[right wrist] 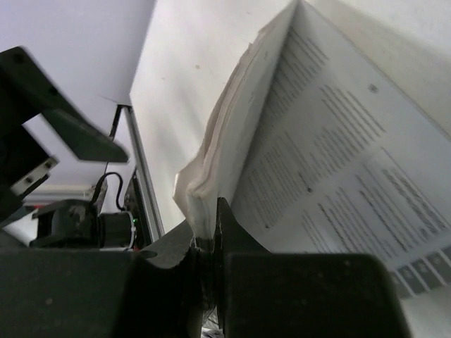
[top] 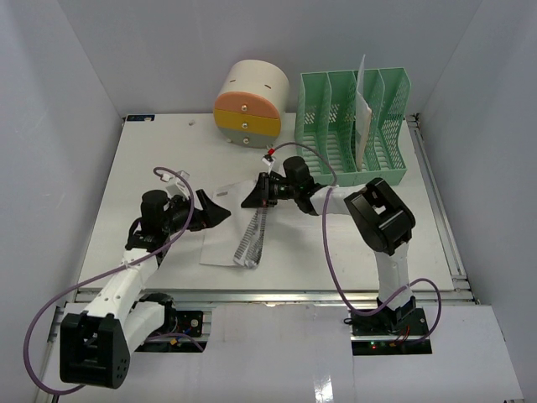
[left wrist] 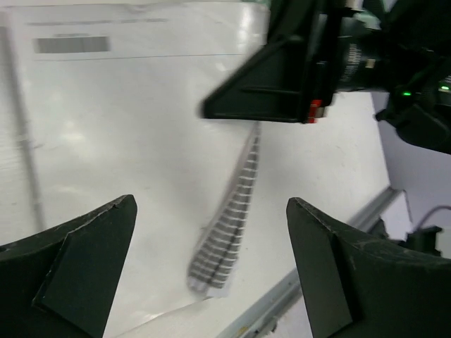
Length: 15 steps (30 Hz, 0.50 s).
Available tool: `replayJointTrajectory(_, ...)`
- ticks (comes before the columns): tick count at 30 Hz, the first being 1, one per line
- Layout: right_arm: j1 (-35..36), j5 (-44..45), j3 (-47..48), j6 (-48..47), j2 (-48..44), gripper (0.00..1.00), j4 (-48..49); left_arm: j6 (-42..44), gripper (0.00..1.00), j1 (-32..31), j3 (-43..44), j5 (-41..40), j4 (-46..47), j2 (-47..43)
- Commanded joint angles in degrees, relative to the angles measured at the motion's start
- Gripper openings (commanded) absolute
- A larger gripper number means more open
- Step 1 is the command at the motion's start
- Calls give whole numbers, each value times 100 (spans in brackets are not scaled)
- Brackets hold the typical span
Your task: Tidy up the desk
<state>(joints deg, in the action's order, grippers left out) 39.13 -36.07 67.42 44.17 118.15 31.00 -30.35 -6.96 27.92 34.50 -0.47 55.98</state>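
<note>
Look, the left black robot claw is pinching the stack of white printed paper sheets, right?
No, the right gripper is pinching the stack of white printed paper sheets; the right wrist view shows it. The left gripper hangs open.

Enclosed on three sides by plain, matte, pale grey-white panels: a flat back wall (top: pixel 168 42), a slanting left wall (top: pixel 42 151) and a matching right wall (top: pixel 495 126), meeting in two straight vertical seams at the far corners. Lit softly and evenly, with faint bluish shading toward those seams. Floored at the near side with a glossy white sheet (top: pixel 285 369), mirroring a blurred bright patch.
</note>
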Motion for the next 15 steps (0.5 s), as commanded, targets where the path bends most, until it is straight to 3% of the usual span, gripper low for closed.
replayJointTrajectory(1,-449,-1334,-181,-302,-756,8,1552,581,98,20,187,-1064,-582,-491)
replayJointTrajectory(5,-731,-2570,-451,135,-930,8,3156,549,98,27,-26,-1130,-58,-692)
replayJointTrajectory(10,-847,-3317,-698,1635,-1106,8,5292,399,98,28,-427,-33,1197,-325)
replayJointTrajectory(15,-846,-3525,-955,1979,-1443,8,5994,-32,98,26,-667,1145,2844,53)
